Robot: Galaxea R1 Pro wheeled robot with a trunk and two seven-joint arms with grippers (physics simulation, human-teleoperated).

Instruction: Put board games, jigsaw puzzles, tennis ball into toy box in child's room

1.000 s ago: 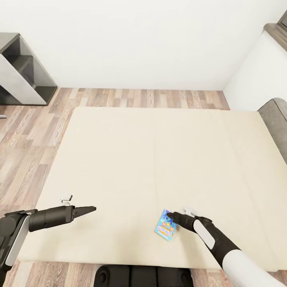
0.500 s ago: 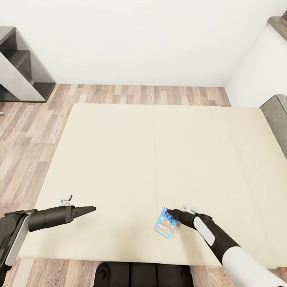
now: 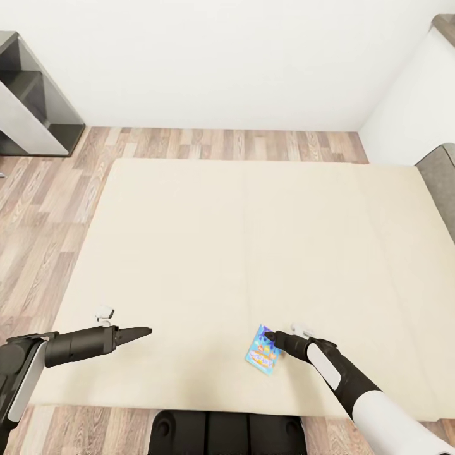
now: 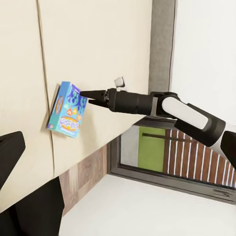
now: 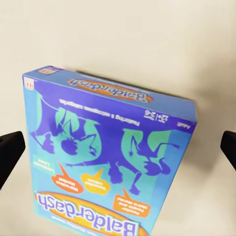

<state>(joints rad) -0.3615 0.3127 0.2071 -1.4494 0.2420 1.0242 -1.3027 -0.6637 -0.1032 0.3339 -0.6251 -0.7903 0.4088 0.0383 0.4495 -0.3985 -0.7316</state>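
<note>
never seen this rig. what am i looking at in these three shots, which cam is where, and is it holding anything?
It is a simulated wheeled robot with two arms, each ending in a two-finger gripper.

Head view: a camera on the robot's head looks down over a beige bed. The left gripper hovers over bare mattress with nothing in it. The right gripper reaches to a blue board game box lying near the bed's front edge.

Left wrist view: taken from the left arm, it looks sideways across the bed at the right gripper tip against that box.

Right wrist view: taken from the right arm, close above the box, printed "Balderdash". Its fingers sit wide apart at either side, so nothing is gripped yet.
</note>
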